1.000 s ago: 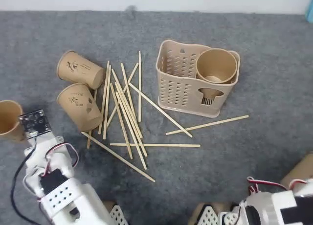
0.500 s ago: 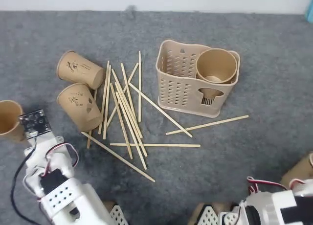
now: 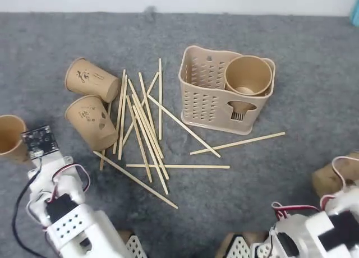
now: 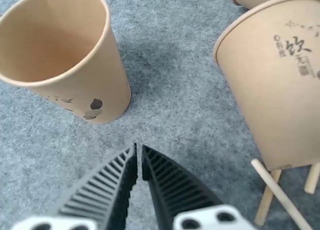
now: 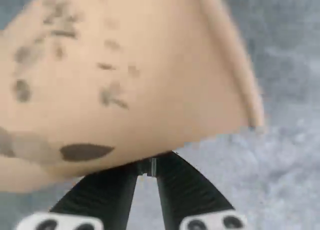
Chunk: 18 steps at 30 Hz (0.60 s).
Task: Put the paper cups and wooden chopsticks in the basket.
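Fuzzy grey carpet [image 3: 67, 39]. A perforated beige plastic basket [image 3: 205, 90] sits at one o'clock, a tapered paper cup [image 3: 248, 74] upright in its right compartment. Slim wooden chopsticks [image 3: 160, 101] lie fanned across the centre. The left gripper [image 4: 138, 152] has its ribbed black jaws pinched together on nothing, an upright cup [image 4: 65, 55] just ahead. The right gripper [image 5: 151, 165] is closed too, a printed cup [image 5: 125, 75] right at its tips. At four o'clock, that cup has slid further into the high view.

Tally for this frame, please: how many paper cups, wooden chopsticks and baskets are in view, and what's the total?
Paper cups: 5
Wooden chopsticks: about 13; the pile overlaps, so the count is not exact
Basket: 1
Total: about 19
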Each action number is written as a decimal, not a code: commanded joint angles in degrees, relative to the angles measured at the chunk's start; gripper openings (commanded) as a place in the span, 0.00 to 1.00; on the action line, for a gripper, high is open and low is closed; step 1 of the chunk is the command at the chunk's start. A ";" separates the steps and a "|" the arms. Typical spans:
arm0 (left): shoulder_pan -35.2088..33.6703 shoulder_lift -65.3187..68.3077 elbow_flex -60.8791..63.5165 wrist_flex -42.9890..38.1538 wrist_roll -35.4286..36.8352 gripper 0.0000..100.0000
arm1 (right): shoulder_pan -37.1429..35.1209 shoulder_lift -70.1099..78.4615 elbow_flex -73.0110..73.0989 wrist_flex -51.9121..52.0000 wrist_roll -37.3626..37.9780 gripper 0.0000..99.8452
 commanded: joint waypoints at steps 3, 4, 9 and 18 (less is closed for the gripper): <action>0.35 -0.88 -0.13 -1.32 -0.44 0.02 | -6.20 -3.03 -0.53 3.47 -4.57 0.01; 0.35 -0.88 -0.13 -1.41 -0.44 0.02 | -6.81 -4.26 -0.53 3.74 -5.80 0.01; 0.35 -0.88 -0.13 -1.49 -0.44 0.02 | -8.66 -14.73 -0.53 5.76 -9.23 0.01; 0.35 -0.88 -0.13 -1.49 -0.44 0.02 | -8.13 -33.27 -9.41 8.75 -9.41 0.01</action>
